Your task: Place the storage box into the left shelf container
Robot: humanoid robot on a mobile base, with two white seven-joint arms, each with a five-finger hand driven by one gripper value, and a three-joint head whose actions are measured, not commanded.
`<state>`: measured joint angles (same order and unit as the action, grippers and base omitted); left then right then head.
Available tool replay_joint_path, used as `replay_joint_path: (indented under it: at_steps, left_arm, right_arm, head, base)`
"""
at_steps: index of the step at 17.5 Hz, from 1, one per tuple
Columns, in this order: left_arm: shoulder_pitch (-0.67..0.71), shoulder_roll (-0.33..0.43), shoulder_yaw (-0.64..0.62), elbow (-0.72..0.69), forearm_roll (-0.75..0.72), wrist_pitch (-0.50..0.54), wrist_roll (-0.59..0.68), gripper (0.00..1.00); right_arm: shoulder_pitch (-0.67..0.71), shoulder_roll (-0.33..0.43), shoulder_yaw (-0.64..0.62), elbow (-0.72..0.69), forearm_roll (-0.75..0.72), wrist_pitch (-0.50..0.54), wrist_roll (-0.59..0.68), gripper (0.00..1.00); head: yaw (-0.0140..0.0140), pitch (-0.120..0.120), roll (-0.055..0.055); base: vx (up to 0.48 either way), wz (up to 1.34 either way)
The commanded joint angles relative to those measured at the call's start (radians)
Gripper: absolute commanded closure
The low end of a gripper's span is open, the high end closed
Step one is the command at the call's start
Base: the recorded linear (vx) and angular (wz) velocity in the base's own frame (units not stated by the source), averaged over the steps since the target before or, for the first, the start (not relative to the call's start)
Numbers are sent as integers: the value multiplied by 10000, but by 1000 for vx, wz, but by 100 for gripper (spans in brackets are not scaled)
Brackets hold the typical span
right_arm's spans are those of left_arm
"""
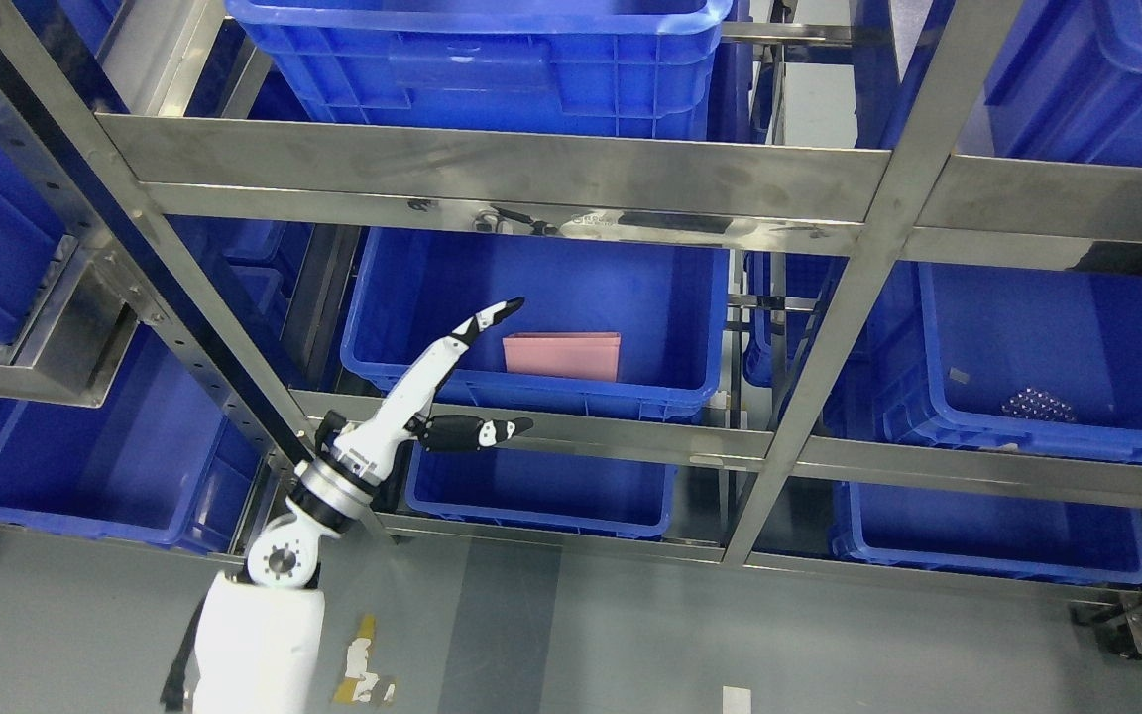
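Storage box (561,355): pink, flat, lying in the left shelf container (541,297) against its front wall, middle shelf. Looks light, stiff-sided, probably thin card or plastic; best taken across its narrow thickness, along the top edge. Left hand (452,382) raised in front of the container rim, fingers (487,315) extended and released, thumb out sideways, holding nothing, clear of the box. Right arm not visible.
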<state>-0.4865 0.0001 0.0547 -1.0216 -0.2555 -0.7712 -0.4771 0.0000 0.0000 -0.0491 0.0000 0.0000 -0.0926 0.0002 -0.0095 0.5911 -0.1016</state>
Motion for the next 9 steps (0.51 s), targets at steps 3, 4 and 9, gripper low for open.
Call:
replay_joint_path:
  at_steps: [3,4,9]
  left_arm:
    - [2333,174,-1682,-5257,2125,2567,2311,0]
    - [2349,174,-1697,-5687,2156,3317,3015,0]
    - [2318,174,-1559,-5706,2202,4517,3896,0]
  right_arm:
    - [76,-175,0,-175,-31,6,-2,0]
    - [76,-175,0,-175,-31,6,-2,0]
    - [76,-175,0,-175,-31,6,-2,0]
  head:
    - [0,0,0]
    - [0,0,0]
    - [0,0,0]
  base:
    - [0,0]
    - [0,0]
    - [0,0]
